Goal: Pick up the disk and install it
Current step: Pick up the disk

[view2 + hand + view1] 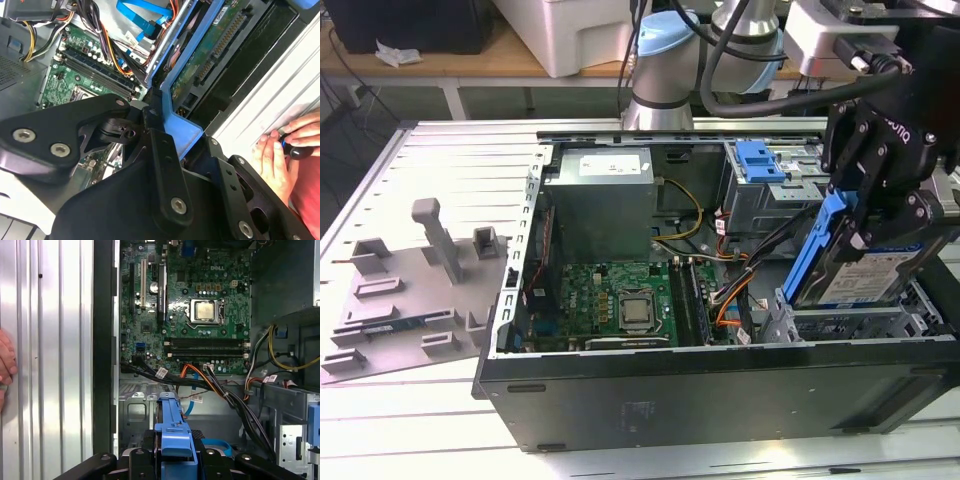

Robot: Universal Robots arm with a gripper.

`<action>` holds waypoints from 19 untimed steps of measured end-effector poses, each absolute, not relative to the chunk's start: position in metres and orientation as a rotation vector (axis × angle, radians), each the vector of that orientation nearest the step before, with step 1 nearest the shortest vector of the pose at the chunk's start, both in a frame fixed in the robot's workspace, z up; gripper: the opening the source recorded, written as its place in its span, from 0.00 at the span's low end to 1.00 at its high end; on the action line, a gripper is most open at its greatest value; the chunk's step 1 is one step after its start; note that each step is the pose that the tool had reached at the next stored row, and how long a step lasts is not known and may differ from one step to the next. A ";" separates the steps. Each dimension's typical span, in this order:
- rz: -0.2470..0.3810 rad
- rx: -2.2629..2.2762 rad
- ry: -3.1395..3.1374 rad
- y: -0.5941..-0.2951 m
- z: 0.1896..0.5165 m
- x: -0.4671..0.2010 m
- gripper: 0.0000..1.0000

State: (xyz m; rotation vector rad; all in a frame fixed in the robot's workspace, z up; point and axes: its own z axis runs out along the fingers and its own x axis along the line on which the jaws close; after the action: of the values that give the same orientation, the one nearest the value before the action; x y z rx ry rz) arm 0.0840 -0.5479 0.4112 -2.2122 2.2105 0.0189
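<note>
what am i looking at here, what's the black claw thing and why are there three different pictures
This is a robot arm working inside an open computer case that lies on its side on a slatted metal table. The exterior view comes from a camera standing off the arm; both wrist views come from cameras riding on the arm, looking past its black claw, the end effector. That end effector is shut on the disk, a silver hard drive in a blue carrier, and holds it tilted at the drive bay on the exterior view's right. Inside the case are the green motherboard and a grey power supply box. A grey plastic fixture lies beside the case at the exterior view's left. A person's hand is on the table in both wrist views.
</note>
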 end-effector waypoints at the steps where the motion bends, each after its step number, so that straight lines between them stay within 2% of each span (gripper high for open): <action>1: 0.019 -2.212 2.210 -0.548 0.410 0.084 0.37; 19: 0.019 -2.212 2.211 -0.548 0.402 0.084 0.37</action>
State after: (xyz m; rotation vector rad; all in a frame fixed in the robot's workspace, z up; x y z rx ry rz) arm 0.0840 -0.5480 0.4022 -2.2122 2.2106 0.0188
